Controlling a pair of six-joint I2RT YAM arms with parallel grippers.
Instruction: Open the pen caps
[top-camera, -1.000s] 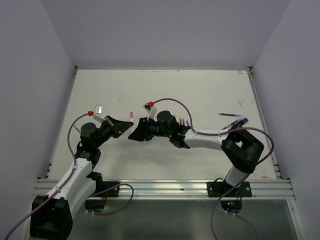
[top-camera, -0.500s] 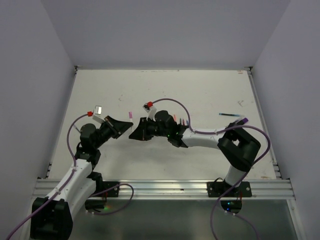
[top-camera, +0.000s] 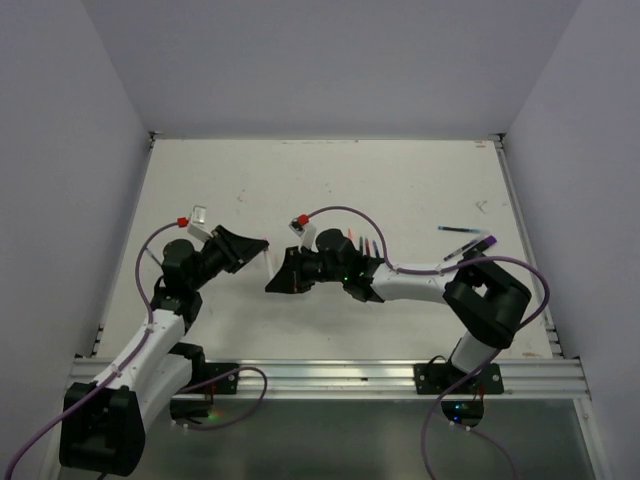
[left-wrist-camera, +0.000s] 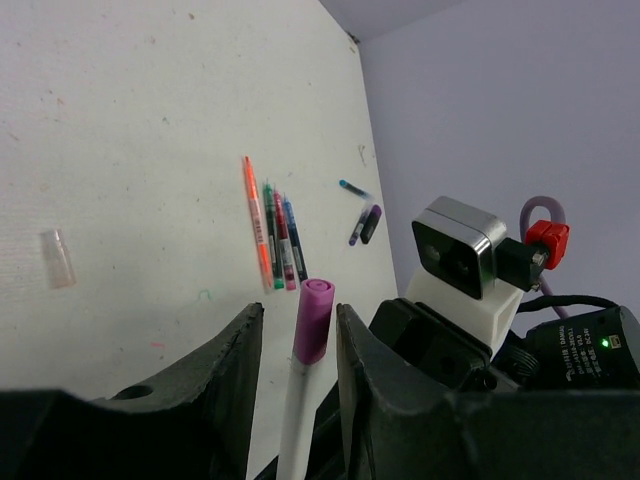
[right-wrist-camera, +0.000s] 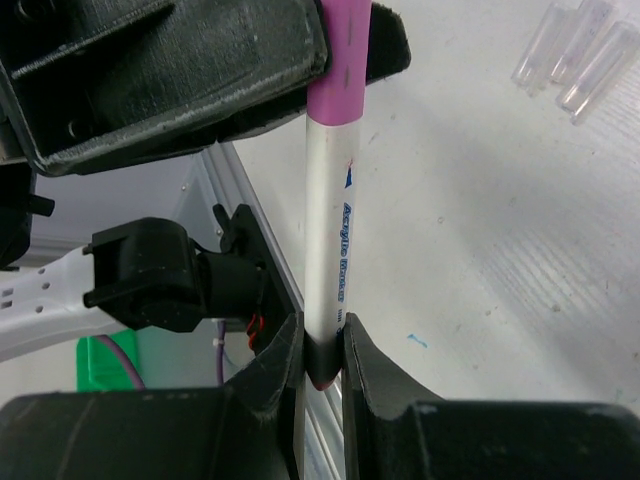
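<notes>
While right fingers pinch pen, pink cap between parted left fingers

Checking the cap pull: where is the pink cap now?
In the left wrist view, low centre: the pink cap tops the white pen, between the left end effector's fingers.
</notes>
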